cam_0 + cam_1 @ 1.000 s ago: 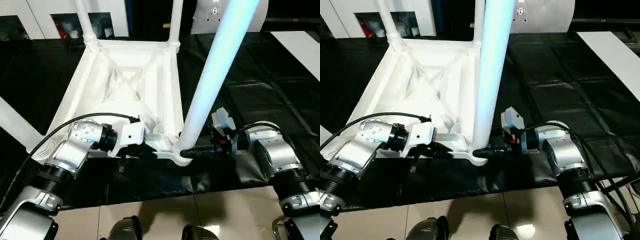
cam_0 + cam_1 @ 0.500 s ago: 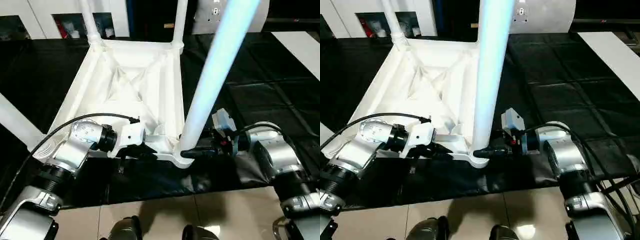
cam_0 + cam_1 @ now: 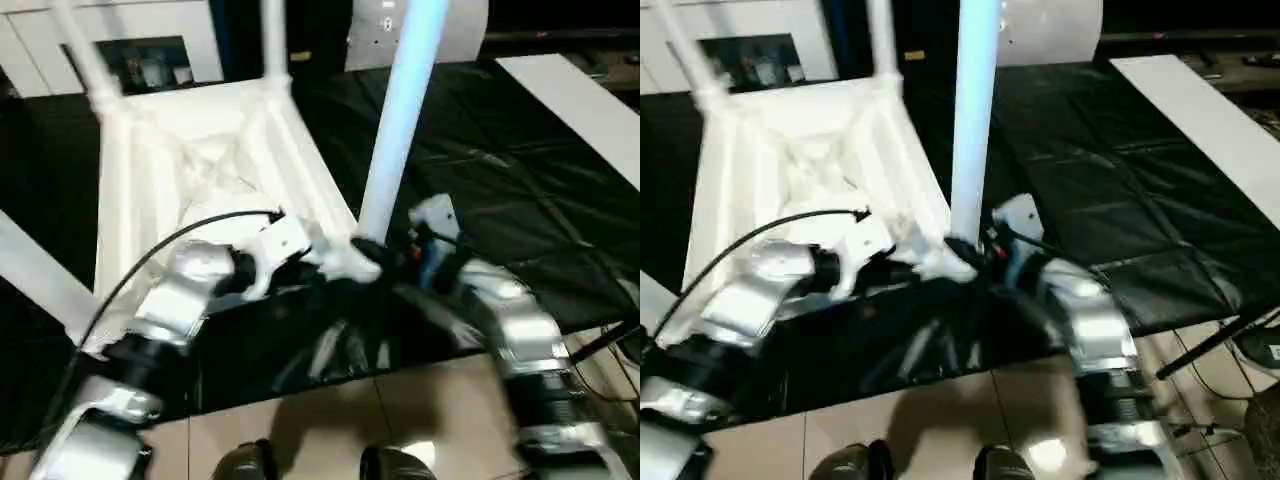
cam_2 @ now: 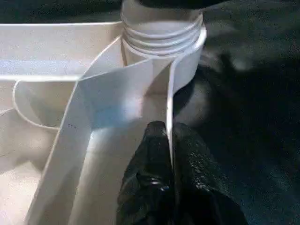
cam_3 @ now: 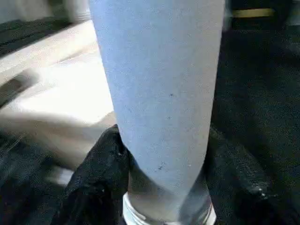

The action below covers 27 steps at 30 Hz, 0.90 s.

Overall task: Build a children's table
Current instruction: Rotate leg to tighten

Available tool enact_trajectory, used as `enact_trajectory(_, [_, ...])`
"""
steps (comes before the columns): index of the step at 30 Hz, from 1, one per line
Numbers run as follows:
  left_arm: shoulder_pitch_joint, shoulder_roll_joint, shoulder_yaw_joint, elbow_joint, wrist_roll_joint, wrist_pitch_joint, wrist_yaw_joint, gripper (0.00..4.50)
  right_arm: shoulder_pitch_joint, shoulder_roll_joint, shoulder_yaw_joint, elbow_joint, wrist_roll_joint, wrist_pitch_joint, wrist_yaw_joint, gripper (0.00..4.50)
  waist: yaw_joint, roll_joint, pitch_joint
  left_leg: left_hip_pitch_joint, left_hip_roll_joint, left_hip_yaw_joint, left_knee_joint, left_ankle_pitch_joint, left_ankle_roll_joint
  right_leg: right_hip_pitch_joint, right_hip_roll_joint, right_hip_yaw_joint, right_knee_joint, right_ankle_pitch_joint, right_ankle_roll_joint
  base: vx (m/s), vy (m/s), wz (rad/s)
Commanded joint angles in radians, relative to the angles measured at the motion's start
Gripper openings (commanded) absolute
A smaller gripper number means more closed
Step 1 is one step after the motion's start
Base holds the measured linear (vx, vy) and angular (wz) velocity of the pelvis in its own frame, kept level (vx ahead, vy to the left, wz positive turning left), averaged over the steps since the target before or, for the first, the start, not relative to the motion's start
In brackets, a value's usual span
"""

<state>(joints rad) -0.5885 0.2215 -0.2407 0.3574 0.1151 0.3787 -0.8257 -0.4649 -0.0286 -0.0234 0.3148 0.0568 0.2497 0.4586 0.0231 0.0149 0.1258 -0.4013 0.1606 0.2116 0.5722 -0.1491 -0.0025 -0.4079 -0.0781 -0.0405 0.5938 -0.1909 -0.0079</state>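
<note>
- My right gripper (image 5: 164, 187) pinches the table leg (image 5: 159, 89) near its base; the leg's long axis rises straight up from my fingers.
- My left gripper (image 4: 169, 183) pinches the tabletop's rim wall (image 4: 169, 108), beside the corner socket (image 4: 161, 40) ahead.

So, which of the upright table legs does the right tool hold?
The near-right leg, closest to the robot; the right tool grips its base, unlike the two far legs.
</note>
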Motion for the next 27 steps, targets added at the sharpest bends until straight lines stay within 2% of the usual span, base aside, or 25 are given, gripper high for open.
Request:
enact_trajectory(1, [-0.049,-0.102,-0.034,-0.046,-0.026,0.004,0.085,0.00,0.007,0.097,0.117,0.064,-0.003,0.051,-0.038,2.31,0.000,-0.003,-0.060,0.037,0.072,-0.056,-0.088,-0.402,-0.056,0.014,-0.082,0.047,-0.094,-0.457,-0.159,0.000,0.000,0.00])
enact_trajectory(2, [-0.050,-0.121,-0.035,-0.051,-0.018,0.015,0.108,0.00,0.004,0.123,0.104,0.067,0.013,0.044,-0.062,2.31,0.001,0.000,-0.063,0.039,0.072,-0.055,-0.087,-0.401,-0.053,0.014,-0.080,0.047,-0.094,-0.439,-0.158,0.000,0.000,0.00])
enact_trajectory(4, [-0.045,-0.130,-0.046,-0.064,-0.004,0.023,0.112,0.00,0.017,0.141,0.099,0.046,0.025,0.020,-0.050,2.66,0.004,-0.001,-0.065,0.045,0.072,-0.049,-0.084,-0.401,-0.040,0.010,-0.078,0.052,-0.097,-0.394,-0.162,0.000,0.000,0.00])
enact_trajectory(5, [-0.042,-0.125,-0.051,-0.069,-0.004,0.016,0.106,0.00,0.024,0.141,0.095,0.035,0.033,0.018,-0.041,2.76,0.008,0.000,-0.069,0.039,0.071,-0.049,-0.084,-0.378,-0.028,0.017,-0.079,0.052,-0.093,-0.359,-0.165,0.000,0.000,0.00])
enact_trajectory(6, [-0.042,-0.125,-0.051,-0.069,-0.004,0.016,0.106,0.00,0.024,0.141,0.095,0.035,0.033,0.018,-0.041,2.76,0.011,0.000,-0.071,0.038,0.072,-0.046,-0.085,-0.352,-0.020,0.019,-0.076,0.051,-0.089,-0.314,-0.170,0.000,0.000,0.00])
enact_trajectory(8, [-0.026,-0.067,-0.058,-0.075,-0.010,-0.050,0.038,0.00,0.042,0.067,0.096,0.015,0.021,-0.033,0.027,2.89,0.011,0.000,-0.072,0.034,0.071,-0.044,-0.084,-0.324,-0.007,0.025,-0.074,0.050,-0.083,-0.260,-0.186,0.000,0.000,0.00])
enact_trajectory(9, [-0.024,-0.061,-0.057,-0.075,-0.010,-0.054,0.033,0.00,0.044,0.057,0.094,0.015,0.019,-0.040,0.034,3.11,0.014,0.000,-0.073,0.034,0.070,-0.045,-0.082,-0.322,0.000,0.026,-0.076,0.049,-0.085,-0.262,-0.186,0.000,0.000,0.00])
enact_trajectory(11, [-0.011,-0.028,-0.050,-0.073,-0.015,-0.088,0.002,0.00,0.050,0.006,0.071,0.012,0.025,-0.070,0.081,3.18,0.016,-0.002,-0.075,0.032,0.070,-0.042,-0.077,-0.297,0.018,0.030,-0.078,0.049,-0.083,-0.241,-0.193,0.000,0.000,0.00])
enact_trajectory(14, [0.006,0.004,-0.047,-0.078,-0.021,-0.112,-0.034,0.00,0.050,-0.043,0.053,0.008,0.044,-0.101,0.137,3.54,0.016,-0.002,-0.081,0.027,0.069,-0.038,-0.070,-0.222,0.050,0.038,-0.076,0.048,-0.071,-0.149,-0.225,0.000,0.000,0.00])
enact_trajectory(15, [0.014,0.017,-0.045,-0.080,-0.030,-0.123,-0.056,0.00,0.051,-0.070,0.053,0.003,0.058,-0.108,0.181,3.59,0.017,0.001,-0.082,0.026,0.069,-0.039,-0.068,-0.208,0.058,0.039,-0.077,0.046,-0.069,-0.132,-0.232,0.000,0.000,0.00])
enact_trajectory(16, [0.021,0.030,-0.042,-0.080,-0.035,-0.130,-0.074,0.00,0.052,-0.097,0.055,-0.002,0.070,-0.114,0.228,3.64,0.019,0.000,-0.085,0.024,0.069,-0.037,-0.063,-0.173,0.083,0.044,-0.076,0.044,-0.062,-0.072,-0.251,0.000,0.000,0.00])
enact_trajectory(17, [0.029,0.047,-0.044,-0.084,-0.041,-0.155,-0.098,0.00,0.054,-0.127,0.055,-0.010,0.086,-0.118,0.286,3.75,0.017,-0.001,-0.084,0.024,0.069,-0.036,-0.062,-0.166,0.092,0.042,-0.074,0.044,-0.061,-0.060,-0.258,0.000,0.000,0.00])
enact_trajectory(18, [0.029,0.047,-0.044,-0.084,-0.041,-0.155,-0.098,0.00,0.054,-0.127,0.055,-0.010,0.086,-0.118,0.286,3.89,0.018,-0.001,-0.083,0.024,0.070,-0.036,-0.061,-0.166,0.100,0.045,-0.074,0.043,-0.059,-0.055,-0.265,0.000,0.000,0.00])
enact_trajectory(19, [0.041,0.087,-0.049,-0.083,-0.054,-0.188,-0.150,0.00,0.050,-0.197,0.055,-0.009,0.115,-0.126,0.412,3.89,0.018,-0.004,-0.083,0.024,0.070,-0.036,-0.061,-0.169,0.103,0.045,-0.074,0.042,-0.061,-0.066,-0.267,0.000,0.000,0.00])
enact_trajectory(21, [0.046,0.107,-0.053,-0.077,-0.063,-0.229,-0.185,0.00,0.044,-0.231,0.055,0.000,0.127,-0.127,0.471,4.04,0.022,-0.003,-0.080,0.028,0.072,-0.036,-0.061,-0.191,0.106,0.044,-0.074,0.041,-0.065,-0.109,-0.266,0.000,0.000,0.00])
enact_trajectory(22, [0.050,0.122,-0.052,-0.073,-0.078,-0.254,-0.222,0.00,0.034,-0.264,0.061,0.014,0.127,-0.135,0.521,4.20,0.023,-0.006,-0.078,0.027,0.072,-0.036,-0.062,-0.203,0.101,0.043,-0.074,0.041,-0.066,-0.140,-0.264,0.000,0.000,0.00])
enact_trajectory(23, [0.052,0.131,-0.050,-0.071,-0.091,-0.270,-0.249,0.00,0.026,-0.287,0.066,0.026,0.126,-0.141,0.554,4.20,0.025,-0.003,-0.077,0.030,0.075,-0.036,-0.064,-0.217,0.091,0.039,-0.074,0.041,-0.068,-0.171,-0.260,0.000,0.000,0.00])
enact_trajectory(24, [0.053,0.136,-0.050,-0.070,-0.096,-0.274,-0.261,0.00,0.022,-0.298,0.070,0.031,0.128,-0.145,0.574,4.37,0.027,-0.002,-0.077,0.032,0.076,-0.035,-0.065,-0.222,0.083,0.037,-0.073,0.042,-0.068,-0.183,-0.261,0.000,0.000,0.00])
enact_trajectory(25, [0.052,0.157,-0.053,-0.065,-0.109,-0.291,-0.304,0.00,0.007,-0.332,0.081,0.053,0.131,-0.159,0.634,4.37,0.029,-0.007,-0.076,0.033,0.077,-0.035,-0.065,-0.231,0.079,0.036,-0.073,0.041,-0.068,-0.196,-0.262,0.000,0.000,0.00])
enact_trajectory(27, [0.052,0.168,-0.056,-0.062,-0.113,-0.302,-0.324,0.00,-0.001,-0.346,0.086,0.063,0.133,-0.166,0.659,4.46,0.033,-0.005,-0.077,0.035,0.078,-0.033,-0.065,-0.230,0.074,0.035,-0.073,0.042,-0.067,-0.199,-0.262,0.000,0.000,0.00])
